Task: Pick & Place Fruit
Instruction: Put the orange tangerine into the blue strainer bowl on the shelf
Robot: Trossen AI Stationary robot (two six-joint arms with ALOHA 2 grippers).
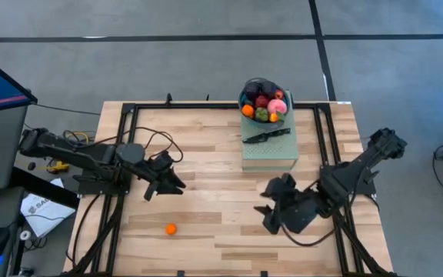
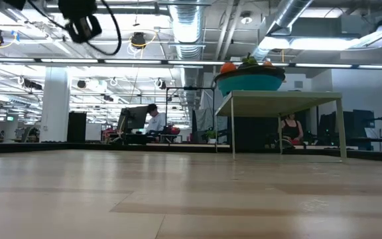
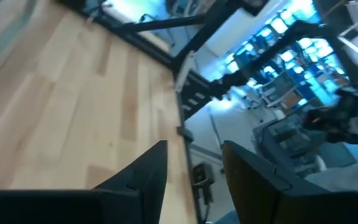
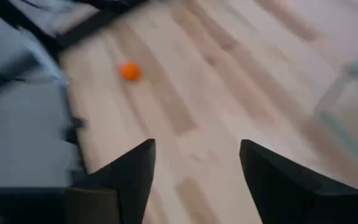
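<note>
Fruit [image 1: 265, 107] heaped in teal bowl [image 1: 246, 101] on green stand [image 1: 268, 154], black knife [image 1: 268, 135] just before bowl | one small orange fruit [image 1: 171, 228] lay alone on bench [image 1: 214, 223], well apart from bowl | left end effector [image 1: 162, 187] spread, empty, left of stand | right end effector [image 1: 267, 209] spread, empty, near stand's front

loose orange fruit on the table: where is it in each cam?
High view: the small orange fruit lies alone on the wood, near the front edge, between the two arms.
Low view: not visible.
Left wrist view: not visible.
Right wrist view: the same fruit lies ahead of the open right gripper.
Shared landmark: the wooden table, seen in all four views.
</note>
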